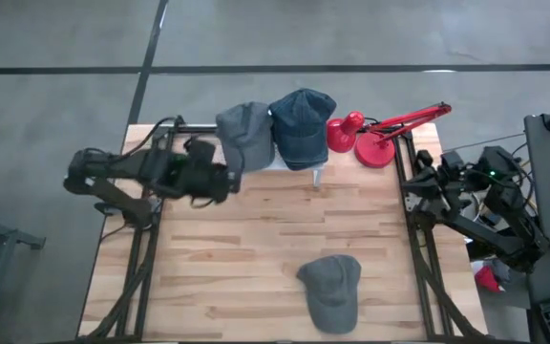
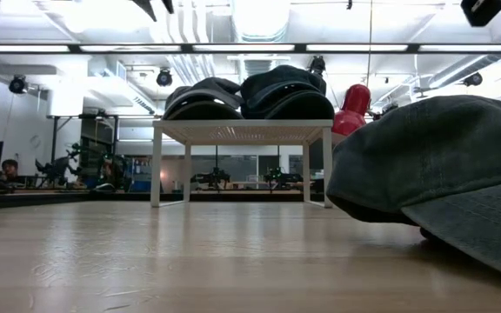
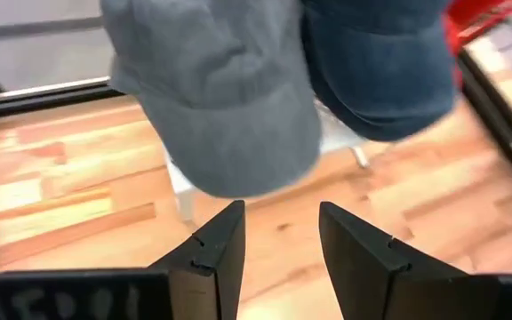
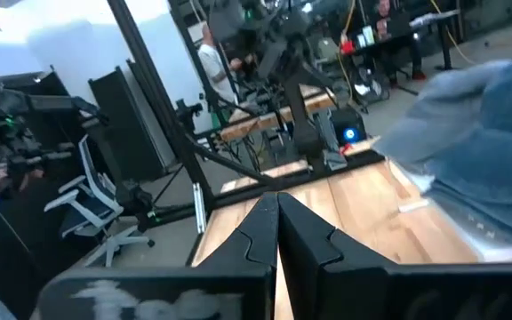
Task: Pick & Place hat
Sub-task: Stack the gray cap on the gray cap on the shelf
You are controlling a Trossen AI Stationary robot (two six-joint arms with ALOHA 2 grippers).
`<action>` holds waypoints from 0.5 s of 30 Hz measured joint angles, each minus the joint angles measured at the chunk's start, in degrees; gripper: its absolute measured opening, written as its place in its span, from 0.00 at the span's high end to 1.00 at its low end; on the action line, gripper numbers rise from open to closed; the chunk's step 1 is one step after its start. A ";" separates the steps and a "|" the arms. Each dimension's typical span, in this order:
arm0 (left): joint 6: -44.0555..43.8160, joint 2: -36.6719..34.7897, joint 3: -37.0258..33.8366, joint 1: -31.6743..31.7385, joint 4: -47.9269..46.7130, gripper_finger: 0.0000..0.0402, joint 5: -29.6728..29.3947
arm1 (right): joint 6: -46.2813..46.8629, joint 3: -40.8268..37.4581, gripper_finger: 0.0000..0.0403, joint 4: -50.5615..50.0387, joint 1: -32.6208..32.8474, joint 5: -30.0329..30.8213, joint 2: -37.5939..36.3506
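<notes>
The left claw [image 1: 225, 180] hangs over the desk [image 1: 256, 248] toward its left side, a little in from the far edge, with its fingers [image 3: 212, 253] spread and nothing between them. Just beyond it, a grey hat [image 1: 244, 132] sits on a small white stand [image 2: 242, 132] at the middle of the desk's far edge; in the left wrist view this hat [image 3: 212, 89] fills the space right ahead of the open fingers, not touching them. Beside it on the same stand, touching it, rests a dark blue hat [image 1: 302, 122]. To the right of the stand, near the far right corner, a red lamp [image 1: 375, 134] stands on the desk, its arm reaching out toward the right edge. Nearer the front edge, right of centre, a third hat, a grey cap [image 1: 332, 287], lies flat on the wood, well apart from the others; in the low view it looms large at the right side. The right claw [image 4: 276, 233] waits over the desk's right side, its fingers pressed together and holding nothing.
</notes>
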 joint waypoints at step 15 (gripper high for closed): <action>3.21 -20.62 -33.39 -8.98 24.21 0.65 -4.87 | -0.83 5.54 0.98 0.42 0.00 0.24 11.61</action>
